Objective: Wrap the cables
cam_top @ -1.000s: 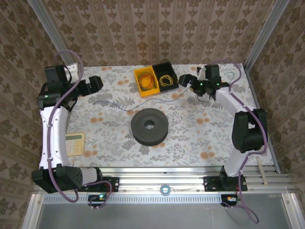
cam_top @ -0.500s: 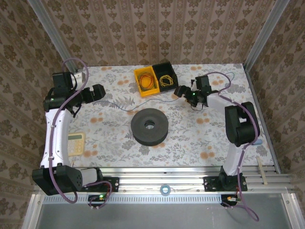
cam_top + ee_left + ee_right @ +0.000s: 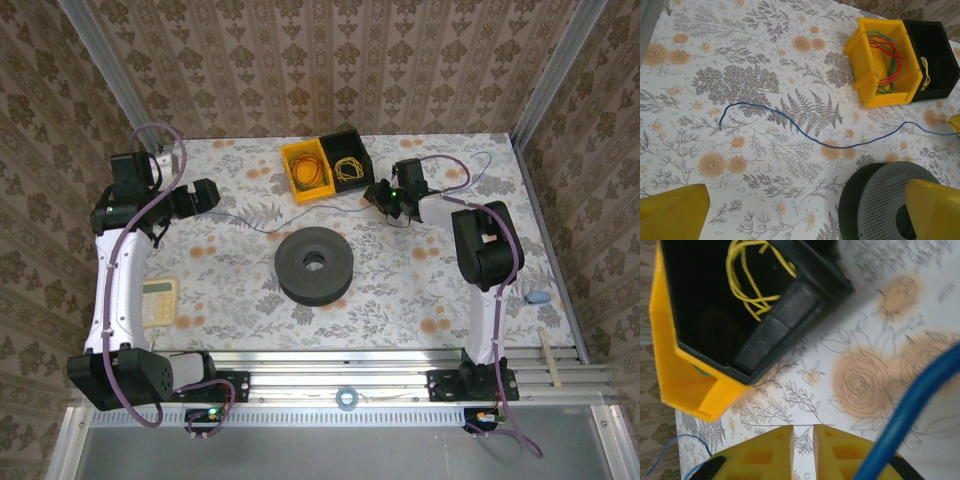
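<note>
Jaws spread wide on the left gripper (image 3: 805,195), hovering over the flowered surface (image 3: 765,60). Below it the blue cable (image 3: 840,147) lies flat, long axis running left to right, one end hooked at the left, the other reaching the right gripper (image 3: 803,432), whose jaws sit pressed almost together beside it. The yellow cable (image 3: 349,168) lies coiled in the black bin (image 3: 775,335).

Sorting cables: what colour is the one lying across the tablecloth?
The thin cable is blue; left wrist view.
</note>
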Controlling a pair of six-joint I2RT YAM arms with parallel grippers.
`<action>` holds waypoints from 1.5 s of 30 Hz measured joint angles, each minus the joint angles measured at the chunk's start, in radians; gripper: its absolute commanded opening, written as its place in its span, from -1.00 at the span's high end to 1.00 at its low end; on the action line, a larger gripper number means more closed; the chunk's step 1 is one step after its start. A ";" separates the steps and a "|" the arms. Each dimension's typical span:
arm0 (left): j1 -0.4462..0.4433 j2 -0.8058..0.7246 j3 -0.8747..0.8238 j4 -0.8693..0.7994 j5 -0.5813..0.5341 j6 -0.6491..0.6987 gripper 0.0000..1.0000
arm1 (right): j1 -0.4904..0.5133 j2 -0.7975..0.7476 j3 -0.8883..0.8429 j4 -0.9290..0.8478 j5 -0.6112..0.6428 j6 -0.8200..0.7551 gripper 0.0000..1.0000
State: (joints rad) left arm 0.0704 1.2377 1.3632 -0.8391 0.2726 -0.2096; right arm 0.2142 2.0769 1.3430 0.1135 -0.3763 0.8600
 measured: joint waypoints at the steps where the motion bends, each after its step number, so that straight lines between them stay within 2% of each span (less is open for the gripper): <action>1: 0.000 0.001 0.002 0.000 -0.004 0.002 -1.00 | 0.000 0.001 0.011 0.002 -0.001 0.003 0.79; 3: 0.000 0.006 0.012 -0.005 -0.012 0.006 -1.00 | 0.000 0.002 0.030 0.004 -0.003 0.005 0.95; 5: 0.000 0.011 0.020 -0.007 -0.016 0.010 -1.00 | 0.000 0.002 0.046 0.008 -0.010 0.005 1.00; 15: 0.009 0.030 0.032 -0.038 -0.026 0.038 -1.00 | -0.004 0.002 0.067 0.113 -0.093 0.021 1.00; 21: 0.077 0.041 0.032 -0.060 -0.009 0.063 -1.00 | -0.019 0.002 0.067 0.296 -0.197 0.090 1.00; 28: 0.150 0.054 0.033 -0.090 0.010 0.091 -0.99 | -0.029 0.002 0.067 0.413 -0.261 0.151 1.00; 33: 0.172 0.068 0.034 -0.101 0.032 0.108 -0.90 | -0.032 -0.006 0.059 0.462 -0.291 0.170 1.00; 39: 0.187 0.079 0.036 -0.105 0.098 0.125 -0.68 | -0.033 -0.050 0.037 0.481 -0.314 0.173 1.00; 45: 0.199 0.096 0.047 -0.121 0.148 0.144 -0.60 | -0.035 -0.075 0.034 0.538 -0.332 0.204 1.00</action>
State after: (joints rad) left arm 0.2695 1.3338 1.4105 -0.9604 0.4202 -0.0654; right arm 0.1787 2.0018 1.3769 0.6514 -0.7078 1.0637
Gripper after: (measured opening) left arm 0.812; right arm 0.077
